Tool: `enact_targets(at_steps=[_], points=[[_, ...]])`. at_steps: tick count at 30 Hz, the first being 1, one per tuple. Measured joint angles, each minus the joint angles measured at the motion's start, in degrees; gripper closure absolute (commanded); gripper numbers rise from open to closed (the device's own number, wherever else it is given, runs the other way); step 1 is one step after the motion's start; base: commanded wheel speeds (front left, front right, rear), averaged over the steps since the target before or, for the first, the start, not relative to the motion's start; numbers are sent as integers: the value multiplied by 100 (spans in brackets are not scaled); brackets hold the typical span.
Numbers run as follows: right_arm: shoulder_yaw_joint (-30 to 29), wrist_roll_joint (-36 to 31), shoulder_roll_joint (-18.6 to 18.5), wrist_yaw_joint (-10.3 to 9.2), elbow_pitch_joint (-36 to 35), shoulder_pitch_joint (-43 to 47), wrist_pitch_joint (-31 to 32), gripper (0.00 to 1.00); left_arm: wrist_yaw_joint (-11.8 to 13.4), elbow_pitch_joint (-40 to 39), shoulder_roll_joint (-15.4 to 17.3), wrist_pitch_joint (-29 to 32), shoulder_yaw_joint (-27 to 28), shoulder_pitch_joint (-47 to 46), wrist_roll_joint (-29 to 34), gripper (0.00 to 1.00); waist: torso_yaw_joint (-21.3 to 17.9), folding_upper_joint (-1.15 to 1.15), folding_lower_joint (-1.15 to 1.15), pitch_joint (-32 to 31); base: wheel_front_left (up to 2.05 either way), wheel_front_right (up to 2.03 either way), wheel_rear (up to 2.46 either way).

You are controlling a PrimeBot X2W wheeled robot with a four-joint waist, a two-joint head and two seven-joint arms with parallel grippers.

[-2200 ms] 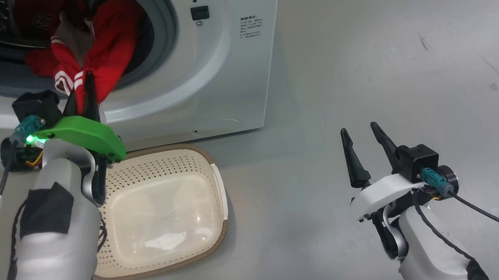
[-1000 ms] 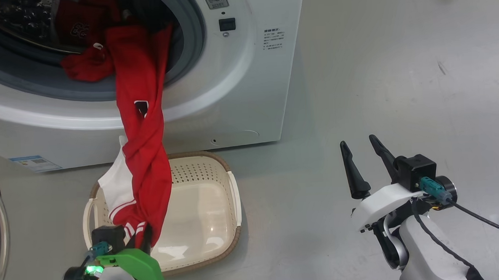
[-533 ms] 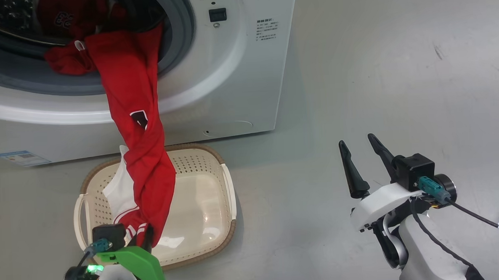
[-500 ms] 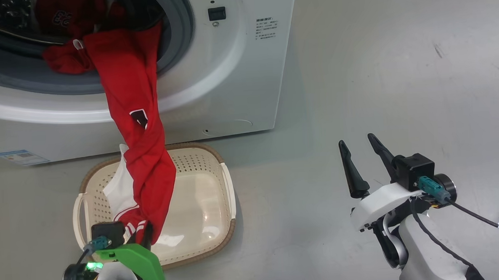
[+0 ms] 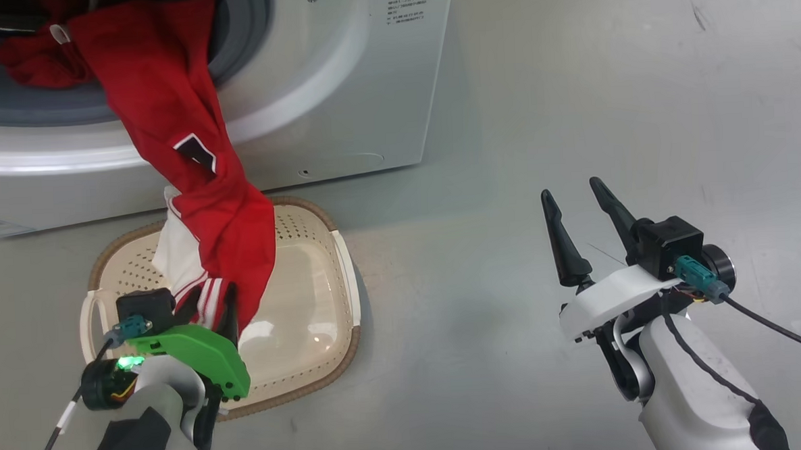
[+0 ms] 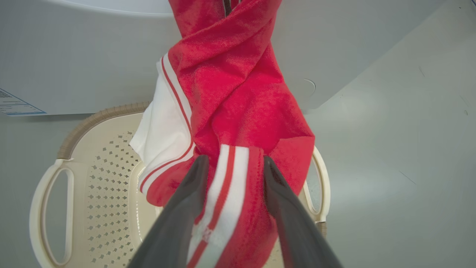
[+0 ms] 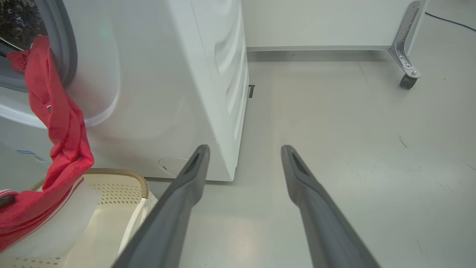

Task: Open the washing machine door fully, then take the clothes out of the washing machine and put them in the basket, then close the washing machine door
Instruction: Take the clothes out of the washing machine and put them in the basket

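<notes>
L tool [image 6: 233, 163] stood abt half parted w/ the striped cuff of the clothes [image 5: 166, 113] between its fingers, touching both (pinched or just resting there, I couldn't tell), over the basket [image 5: 345, 268]. R tool [image 5: 569, 186] gaped wide, holding nothing, above the floor [image 5: 570, 75] well to the right. The clothes, twisted rope-like, ran lengthwise from the mouth of the washing machine [image 5: 340, 85] down over its lip to that cuff, and their upper end and most of the drum opening were cut off at the head view's top edge.
</notes>
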Motion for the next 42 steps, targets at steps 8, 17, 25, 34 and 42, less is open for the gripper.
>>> enact_targets(at_steps=[8,17,25,34,42], points=[[-8,0,0,-3,-155,-191,0,0,31,181,82,-21,104,-420,-36,0,-155,0,0,421,0,0,0],[-107,-1,-7,-57,-180,-222,0,0,33,319,76,-119,120,-706,-35,0,-227,0,0,606,0,0,0],[-145,0,-5,-58,-178,-224,0,0,62,352,70,-177,146,-803,-34,0,-176,0,0,521,0,0,0],[-160,10,-7,-58,-164,-220,0,0,62,3,54,-227,240,-955,-34,0,-89,0,0,334,0,0,0],[-162,19,-7,-54,-141,-209,0,0,64,-786,57,-229,511,-1171,-3,0,-18,0,0,226,0,0,0]])
